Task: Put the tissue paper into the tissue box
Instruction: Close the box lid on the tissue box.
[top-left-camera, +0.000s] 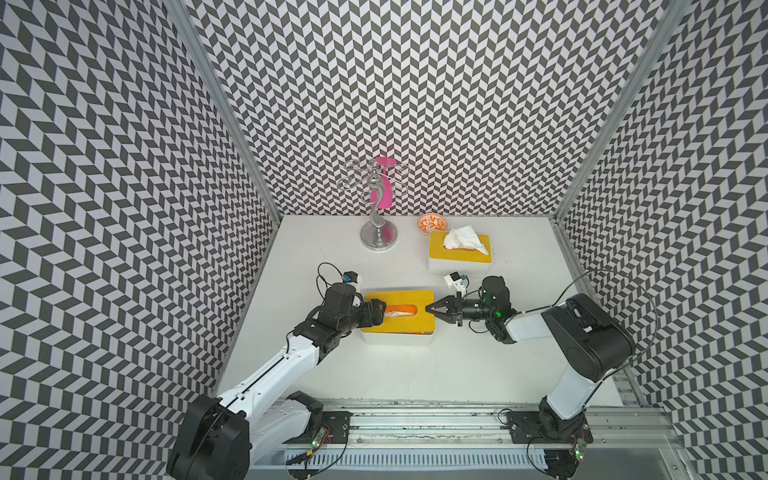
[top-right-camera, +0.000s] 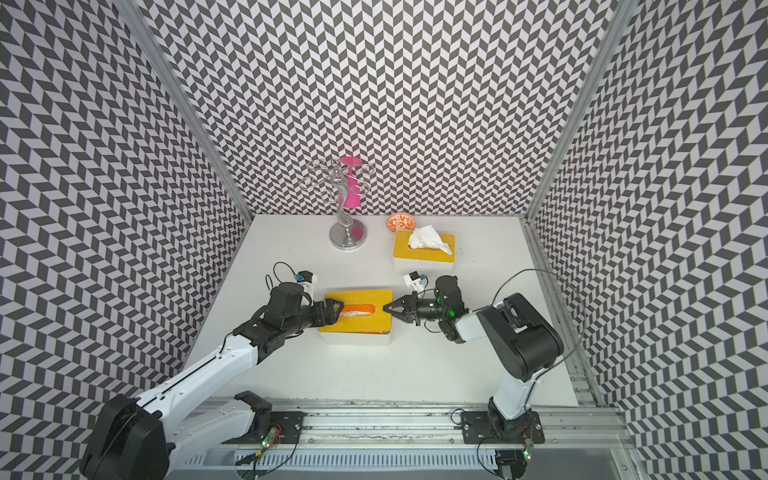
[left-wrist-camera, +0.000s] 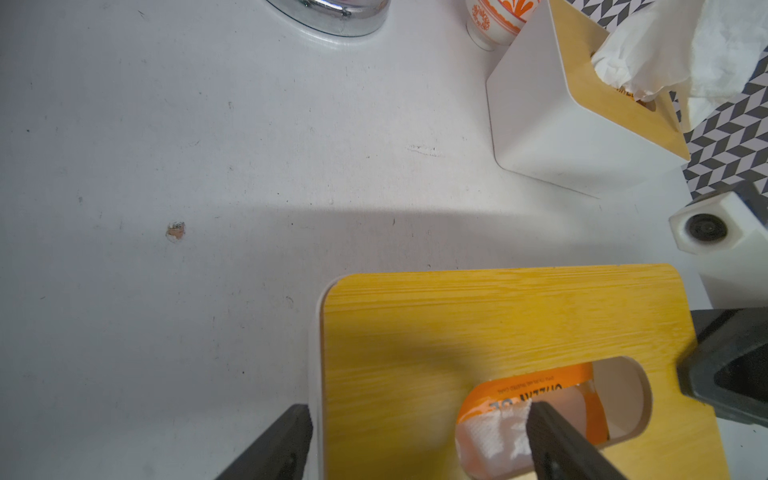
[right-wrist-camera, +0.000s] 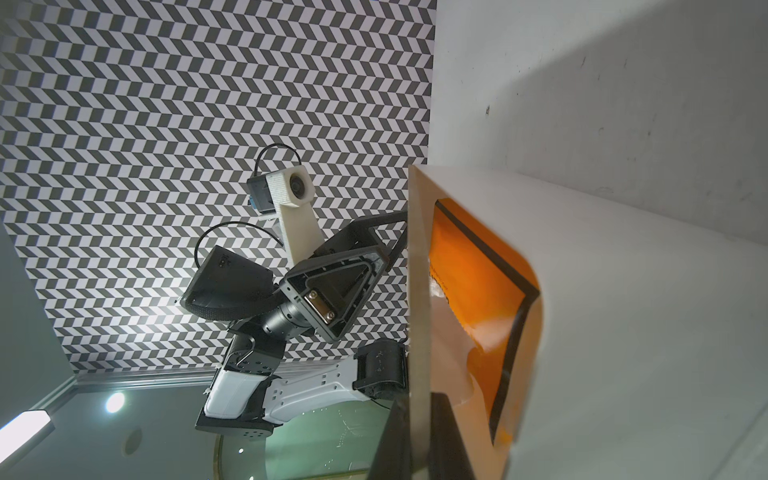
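left pincer (left-wrist-camera: 417, 411) apart, finger (left-wrist-camera: 552, 440) on tissue paper (left-wrist-camera: 494, 436) lying lengthwise in tissue box (top-left-camera: 397, 338); right pincer (top-left-camera: 429, 309) clamped on lid (top-left-camera: 399, 297).

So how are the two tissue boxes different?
The near tissue box has its tissue paper down in the slot; the far tissue box has a white tissue fluffing out on top. The left gripper and right gripper are at the near box; the far box has none. Both are white with yellow lids.
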